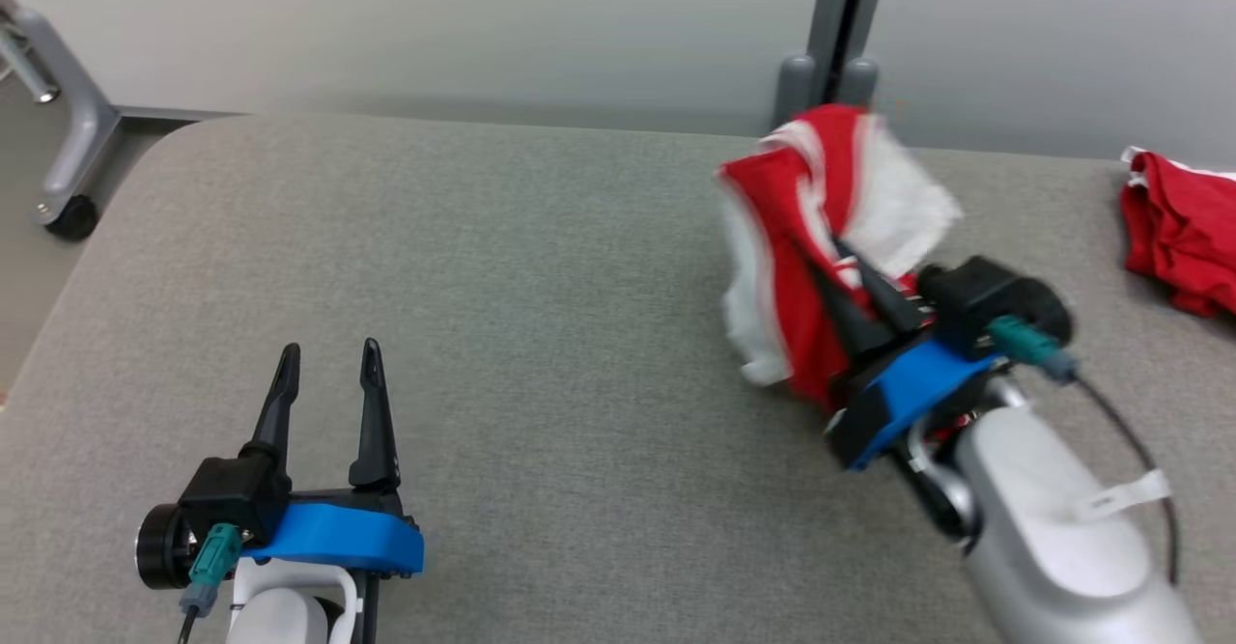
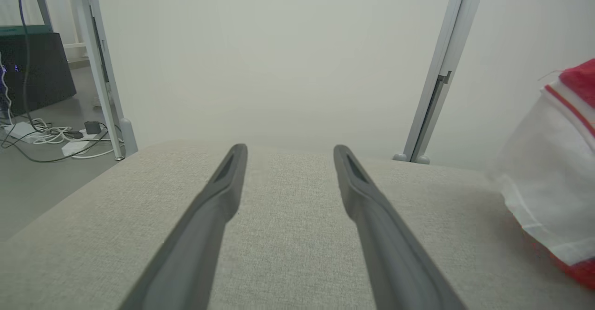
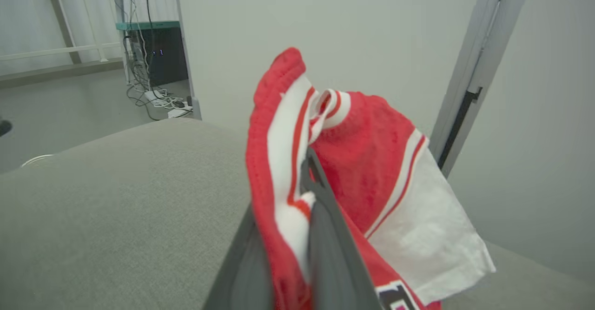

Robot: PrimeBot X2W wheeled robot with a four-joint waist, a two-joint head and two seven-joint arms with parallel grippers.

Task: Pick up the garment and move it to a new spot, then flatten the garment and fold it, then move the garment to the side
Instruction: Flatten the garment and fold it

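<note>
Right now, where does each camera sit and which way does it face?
Head view: on the head, looking forward and down at the grey table; left fingers open lower left, right fingers shut on the red-and-white garment.
Left wrist view: on the left wrist, facing along its open fingers over the table toward the pale wall.
Right wrist view: on the right wrist, facing along its fingers, clamped on the garment, toward the wall.
Shared: both wrist views show the grey post; all three, the garment.
</note>
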